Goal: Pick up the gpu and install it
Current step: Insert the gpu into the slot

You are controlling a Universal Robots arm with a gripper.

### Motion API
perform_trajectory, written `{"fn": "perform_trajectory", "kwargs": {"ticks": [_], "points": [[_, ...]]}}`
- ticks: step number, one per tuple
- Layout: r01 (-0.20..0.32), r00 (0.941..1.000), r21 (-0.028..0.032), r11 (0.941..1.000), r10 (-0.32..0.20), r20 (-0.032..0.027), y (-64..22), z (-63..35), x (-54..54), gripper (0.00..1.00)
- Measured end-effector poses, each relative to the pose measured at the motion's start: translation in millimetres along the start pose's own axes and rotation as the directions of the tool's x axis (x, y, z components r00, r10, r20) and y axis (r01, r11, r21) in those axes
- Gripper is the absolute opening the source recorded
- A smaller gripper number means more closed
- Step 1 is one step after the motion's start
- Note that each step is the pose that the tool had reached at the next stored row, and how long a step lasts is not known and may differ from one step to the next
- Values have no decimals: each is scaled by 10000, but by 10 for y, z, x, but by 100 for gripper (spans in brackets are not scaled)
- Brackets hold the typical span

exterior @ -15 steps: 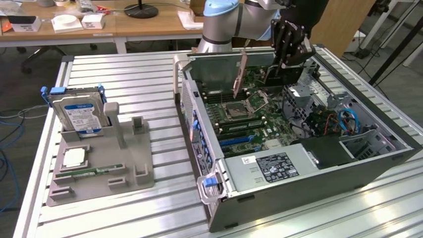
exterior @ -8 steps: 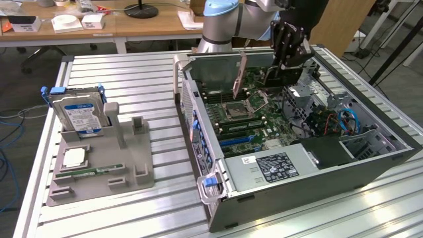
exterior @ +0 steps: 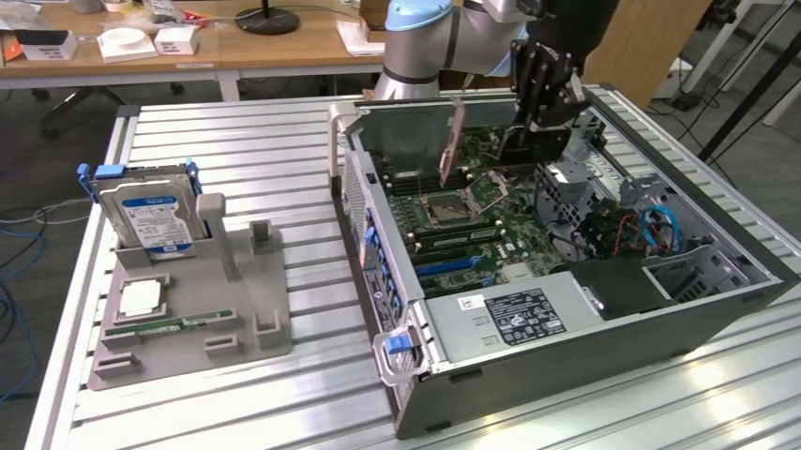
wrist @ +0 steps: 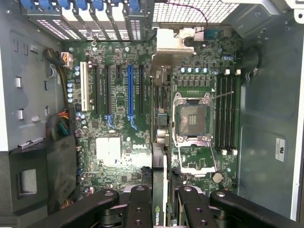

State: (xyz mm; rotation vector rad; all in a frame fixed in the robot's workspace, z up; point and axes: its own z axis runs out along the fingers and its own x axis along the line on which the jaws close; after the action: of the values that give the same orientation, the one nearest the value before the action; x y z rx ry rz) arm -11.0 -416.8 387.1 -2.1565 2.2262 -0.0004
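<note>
The gpu hangs on edge inside the open computer case, above the motherboard. My gripper is shut on its top edge. In the wrist view my gripper clamps the card between its black fingers. There the gpu appears edge-on, its silver bracket pointing toward the slotted back wall. It hovers between the blue expansion slot and the CPU socket. Whether it touches a slot cannot be told.
A grey holder on the slatted table at the exterior view's left carries a hard drive and a green memory stick. The power supply, cables and case walls crowd the board. Desks stand behind.
</note>
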Motion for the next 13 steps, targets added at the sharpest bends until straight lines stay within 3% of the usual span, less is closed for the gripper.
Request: {"fn": "perform_trajectory", "kwargs": {"ticks": [13], "points": [[-44,10000,2,10000,44,-1,5,15,-18,26]]}}
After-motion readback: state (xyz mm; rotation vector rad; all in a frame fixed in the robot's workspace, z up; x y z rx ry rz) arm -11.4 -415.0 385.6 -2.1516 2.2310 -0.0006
